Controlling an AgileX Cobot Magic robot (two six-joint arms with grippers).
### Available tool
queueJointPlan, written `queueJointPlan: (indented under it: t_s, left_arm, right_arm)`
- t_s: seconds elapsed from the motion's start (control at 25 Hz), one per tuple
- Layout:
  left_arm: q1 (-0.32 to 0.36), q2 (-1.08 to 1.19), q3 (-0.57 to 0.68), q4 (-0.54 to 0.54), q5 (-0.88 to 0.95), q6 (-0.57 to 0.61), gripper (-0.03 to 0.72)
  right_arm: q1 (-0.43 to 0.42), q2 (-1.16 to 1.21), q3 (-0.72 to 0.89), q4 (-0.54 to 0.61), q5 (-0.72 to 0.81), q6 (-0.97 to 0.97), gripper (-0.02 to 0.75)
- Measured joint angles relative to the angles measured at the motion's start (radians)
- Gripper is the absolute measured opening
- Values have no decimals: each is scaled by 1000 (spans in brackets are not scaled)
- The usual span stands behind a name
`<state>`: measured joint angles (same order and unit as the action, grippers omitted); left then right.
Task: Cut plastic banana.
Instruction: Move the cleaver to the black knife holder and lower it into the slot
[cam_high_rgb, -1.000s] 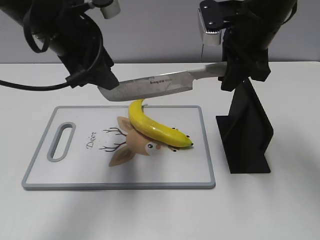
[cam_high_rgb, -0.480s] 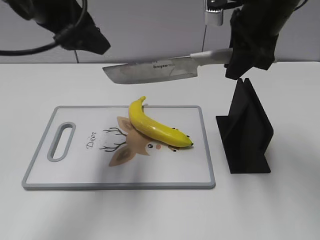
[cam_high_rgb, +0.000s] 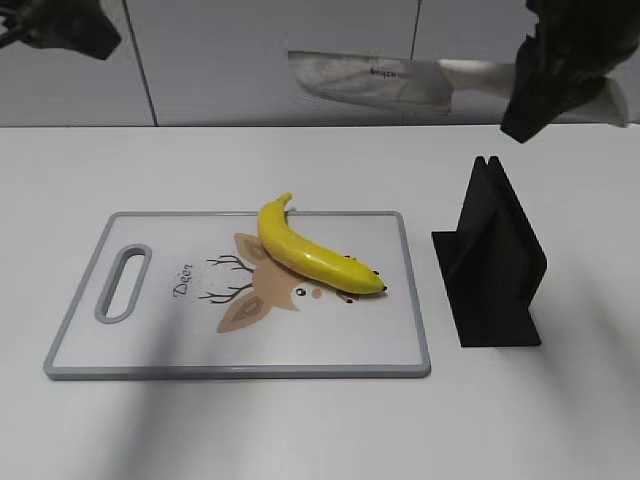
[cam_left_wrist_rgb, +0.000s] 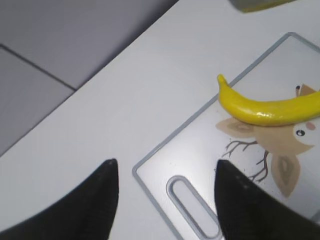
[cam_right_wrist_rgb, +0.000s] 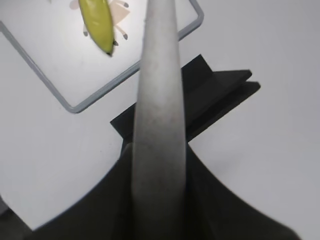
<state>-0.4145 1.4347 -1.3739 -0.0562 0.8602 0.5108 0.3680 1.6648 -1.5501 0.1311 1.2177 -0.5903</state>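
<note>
Black right gripper (cam_high_rgb: 553, 85) clamps knife (cam_high_rgb: 375, 78) handle, raised far-right | left gripper (cam_left_wrist_rgb: 165, 172) jaws spread, empty | plastic banana (cam_high_rgb: 312, 255) on cutting board (cam_high_rgb: 110, 345)

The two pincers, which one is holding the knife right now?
The right pincer, shut on the knife by its handle, high above the table. The left pincer is open and empty, over the cutting board's handle end.

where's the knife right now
In the exterior view the knife is held up high at upper right by the right gripper, blade pointing left, well above the cutting board and banana.
</note>
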Motion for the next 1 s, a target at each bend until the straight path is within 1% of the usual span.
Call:
queueJointPlan:
  t_s: [0.08, 0.24, 0.32, 0.44, 0.56, 0.68, 0.84, 1.0]
  left_arm:
    - [0, -19, 0, 46, 56, -79, 588]
    - [0, -53, 0, 132, 195, -279, 588]
    - [0, -74, 0, 149, 235, -348, 588]
    - [0, -112, 0, 176, 291, -391, 584]
    - [0, -166, 17, 214, 329, -429, 576]
    - [0, -258, 95, 234, 322, -474, 574]
    - [0, -402, 257, 233, 294, -511, 574]
    - [0, -565, 391, 233, 277, -526, 574]
  right_arm:
    - [0, -49, 60, -1, 0, 52, 181]
    - [0, -175, 204, -1, 2, 163, 181]
    - [0, -236, 265, -1, -23, 280, 181]
    - [0, -329, 346, -1, -94, 461, 181]
    - [0, -400, 428, -1, -148, 574, 181]
    - [0, -470, 514, -12, -208, 657, 181]
    - [0, -536, 610, -53, -279, 761, 181]
    - [0, -540, 658, -61, -333, 822, 181]
